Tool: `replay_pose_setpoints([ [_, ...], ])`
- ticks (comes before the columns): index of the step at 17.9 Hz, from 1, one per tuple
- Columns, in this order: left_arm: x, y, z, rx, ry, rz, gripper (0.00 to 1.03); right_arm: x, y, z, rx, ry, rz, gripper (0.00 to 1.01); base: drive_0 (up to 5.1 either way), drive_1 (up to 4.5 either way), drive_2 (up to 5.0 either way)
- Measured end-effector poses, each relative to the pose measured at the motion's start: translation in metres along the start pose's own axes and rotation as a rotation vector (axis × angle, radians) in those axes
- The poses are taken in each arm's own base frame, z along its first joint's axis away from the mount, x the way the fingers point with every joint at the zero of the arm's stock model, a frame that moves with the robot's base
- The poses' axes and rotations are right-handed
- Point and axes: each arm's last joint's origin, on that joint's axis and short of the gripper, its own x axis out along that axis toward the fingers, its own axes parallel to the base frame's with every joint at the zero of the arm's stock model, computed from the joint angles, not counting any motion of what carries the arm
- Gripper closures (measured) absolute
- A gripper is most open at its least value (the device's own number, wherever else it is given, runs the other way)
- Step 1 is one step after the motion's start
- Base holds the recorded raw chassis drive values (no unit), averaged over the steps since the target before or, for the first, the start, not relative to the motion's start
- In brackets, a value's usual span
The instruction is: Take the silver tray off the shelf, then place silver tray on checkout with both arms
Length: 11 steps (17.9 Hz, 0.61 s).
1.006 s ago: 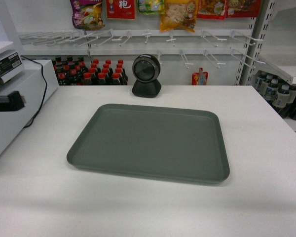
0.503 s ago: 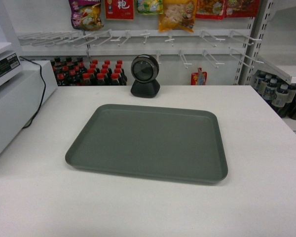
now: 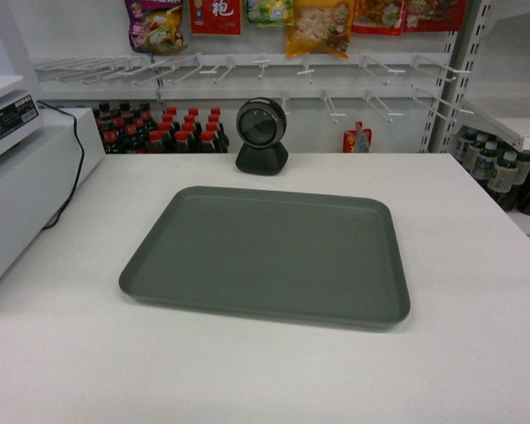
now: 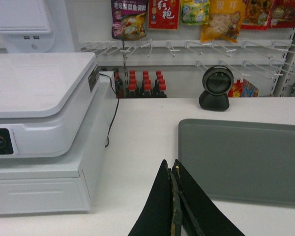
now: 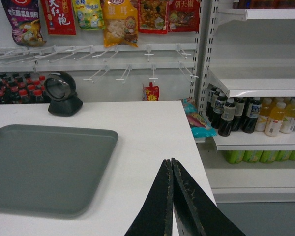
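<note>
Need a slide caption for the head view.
Silver tray lying flat on the checkout, barcode scanner behind it, no arms visible.

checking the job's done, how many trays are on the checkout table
1: the silver tray lies flat on the checkout, in front of the black scanner. No other tray shows in any view; neither gripper touches it.

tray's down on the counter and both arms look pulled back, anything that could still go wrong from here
Little seems at risk: the tray lies flat on the white table, well inside its edges.

1. The left gripper is shut and sits well back from the tray, so a sideways swing would not nudge the tray.

2. The right gripper, also shut, hangs near the table's right edge, well short of the shelf of bottles; a retreat would not clip them.
</note>
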Motion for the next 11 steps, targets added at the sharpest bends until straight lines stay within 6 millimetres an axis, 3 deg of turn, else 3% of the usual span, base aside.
replay_pose_setpoints([
  [5, -0.006, 0.0, 0.003, 0.0, -0.015, 0.0, 1.02, -0.005, 0.0, 0.003, 0.0, -0.01, 0.0, 0.99, 0.0, 0.0, 0.0],
  [11, -0.031, 0.0, 0.006, 0.0, -0.028, 0.0, 1.02, -0.032, 0.0, 0.006, 0.0, -0.023, 0.001, 0.99, 0.0, 0.0, 0.0],
])
